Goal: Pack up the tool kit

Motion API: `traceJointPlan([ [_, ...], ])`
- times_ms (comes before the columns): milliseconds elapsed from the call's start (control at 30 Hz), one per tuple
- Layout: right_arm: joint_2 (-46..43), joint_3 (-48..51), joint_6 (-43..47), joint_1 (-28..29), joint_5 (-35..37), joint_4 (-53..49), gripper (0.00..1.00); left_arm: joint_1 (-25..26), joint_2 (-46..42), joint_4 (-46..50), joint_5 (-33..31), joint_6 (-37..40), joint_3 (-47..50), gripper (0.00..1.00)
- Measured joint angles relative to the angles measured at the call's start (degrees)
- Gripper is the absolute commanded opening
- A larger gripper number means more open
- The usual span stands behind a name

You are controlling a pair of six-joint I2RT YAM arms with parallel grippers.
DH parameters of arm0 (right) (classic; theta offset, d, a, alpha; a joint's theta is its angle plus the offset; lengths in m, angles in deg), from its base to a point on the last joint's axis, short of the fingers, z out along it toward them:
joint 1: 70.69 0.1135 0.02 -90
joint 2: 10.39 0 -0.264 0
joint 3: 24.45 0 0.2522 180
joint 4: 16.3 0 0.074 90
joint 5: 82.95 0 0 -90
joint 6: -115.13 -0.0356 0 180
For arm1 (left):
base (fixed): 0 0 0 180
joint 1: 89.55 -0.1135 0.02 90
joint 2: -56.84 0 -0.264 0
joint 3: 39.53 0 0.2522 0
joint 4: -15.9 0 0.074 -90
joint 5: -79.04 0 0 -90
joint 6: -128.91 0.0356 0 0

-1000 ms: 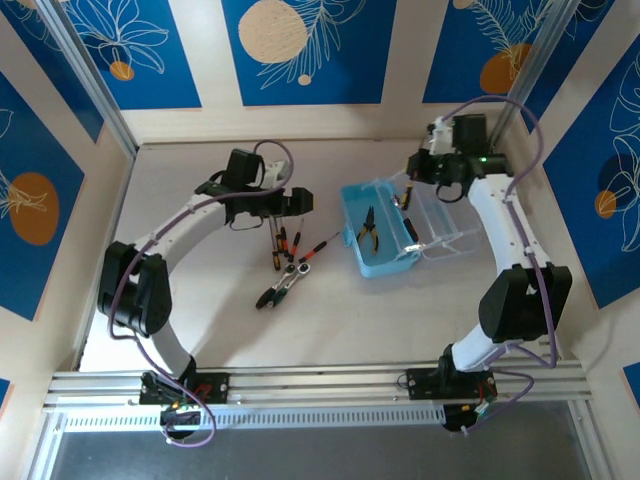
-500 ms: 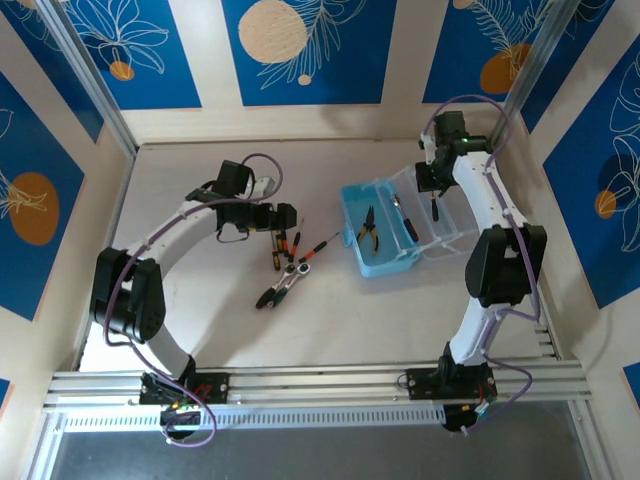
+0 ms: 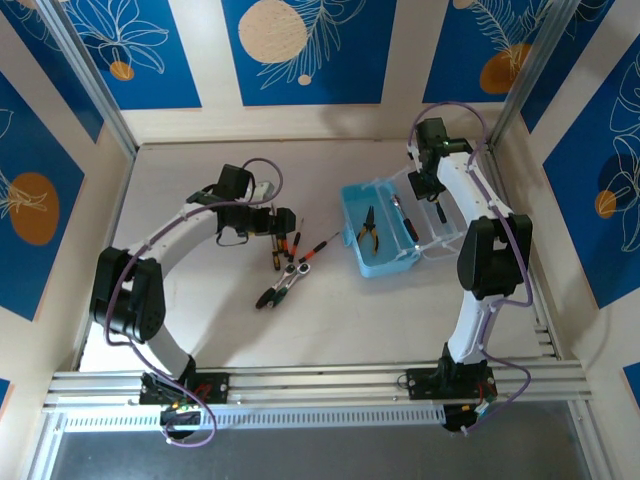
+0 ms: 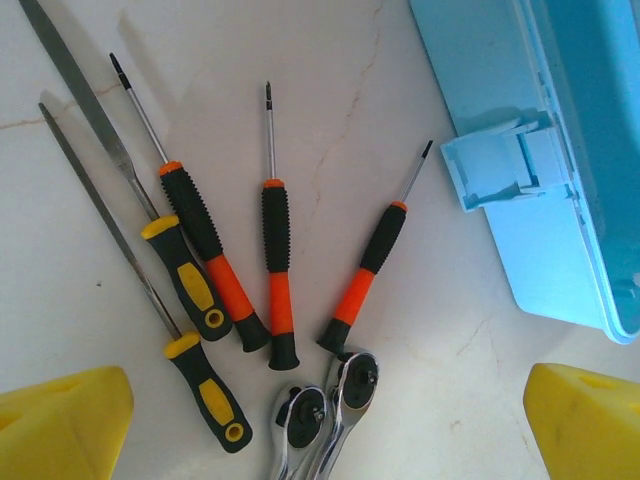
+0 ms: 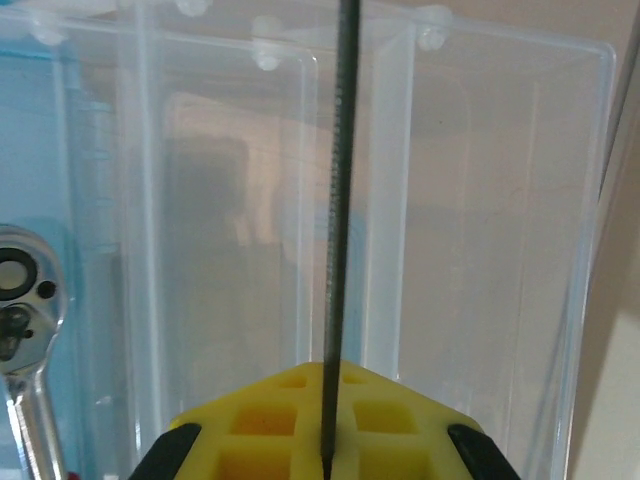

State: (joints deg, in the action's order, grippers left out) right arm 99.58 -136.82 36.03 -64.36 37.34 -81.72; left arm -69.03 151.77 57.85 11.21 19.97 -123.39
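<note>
Right arm (image 3: 472, 192) swings in over clear lid (image 5: 480, 200) | right tool (image 5: 328, 440) clenched on thin file (image 5: 340, 200) | left tool (image 4: 322, 420) released above screwdrivers (image 4: 275, 260)

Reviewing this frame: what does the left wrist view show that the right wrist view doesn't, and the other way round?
Left wrist: three orange-and-black screwdrivers, two yellow-handled files and two ratchet wrench heads on the table, framed by the open left gripper. Right wrist: the right gripper shut on a thin dark shaft in front of the clear lid, with one ratchet wrench lying in the light-blue case. Shared: that case and yellow fingertip pads.
</note>
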Motion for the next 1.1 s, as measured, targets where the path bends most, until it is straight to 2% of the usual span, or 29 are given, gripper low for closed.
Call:
traceJointPlan([
  [433,-0.5,0.76,-0.61,-0.46,-1.81,-0.26,0.42,-0.04,-0.39,0.17,-0.76,0.04,0.42,1.0],
  [500,-1.2,0.74,-0.74,-0.57,-2.71,-0.92,0.56,-0.04,-0.5,0.63,-1.55,0.24,0.42,1.0],
  [600,-2.99,0.72,-1.99,-0.66,-5.18,-2.36,0.92,-0.04,-0.76,2.16,-3.45,1.05,0.42,1.0],
  [633,-3.93,0.7,-2.56,-0.66,-6.56,-2.89,1.0,-0.04,-0.92,2.82,-4.35,1.4,0.42,1.0],
  [833,-11.91,1.38,-7.02,-0.59,-14.34,-4.42,0.99,-0.04,-2.14,6.4,-9.57,3.32,1.22,1.0],
  [1000,-15.34,4.61,-9.33,-0.33,-15.76,-4.98,0.99,0.79,-2.51,8.63,-14.03,4.7,2.56,0.99],
  [1100,-15.26,7.3,-10.19,-0.33,-15.98,-5.14,0.99,2.49,-1.62,9.6,-16.55,5.62,1.9,0.93],
])
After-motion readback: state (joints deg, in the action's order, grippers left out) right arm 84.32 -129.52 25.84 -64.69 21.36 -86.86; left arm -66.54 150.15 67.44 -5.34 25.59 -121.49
